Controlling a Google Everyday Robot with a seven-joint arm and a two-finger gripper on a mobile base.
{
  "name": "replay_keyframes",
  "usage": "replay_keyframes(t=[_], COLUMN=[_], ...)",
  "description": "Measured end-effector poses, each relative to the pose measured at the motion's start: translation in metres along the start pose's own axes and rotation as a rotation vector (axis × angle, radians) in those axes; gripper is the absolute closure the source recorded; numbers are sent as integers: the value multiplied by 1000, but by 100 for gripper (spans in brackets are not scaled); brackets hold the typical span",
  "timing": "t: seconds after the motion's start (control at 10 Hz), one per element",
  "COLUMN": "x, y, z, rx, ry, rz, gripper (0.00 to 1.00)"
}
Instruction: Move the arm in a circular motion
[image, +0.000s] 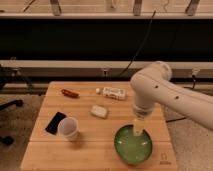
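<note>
Camera view gives you the wooden table, with the white arm reaching in over its right edge. Near the front right corner sits a green bowl. Your hand hangs over the bowl's rear rim; you cannot tell whether it is open or closed.

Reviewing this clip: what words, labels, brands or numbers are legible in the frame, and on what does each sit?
No text here can be read.
white packet: dark print along it, too blurred to read.
small mark at the near right corner of the table: too small to read.
arm: dark dots only, no lettering; its gripper hangs over the green bowl, which shows no marking.
</note>
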Motion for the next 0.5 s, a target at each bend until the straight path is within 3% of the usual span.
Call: replay_keyframes(t=[0.3,0.5], x=[-76,-123], y=[-8,-26], z=[-7,-11], rx=[17,35], ry=[-52,-86], rz=[-132,-249], gripper=[20,20])
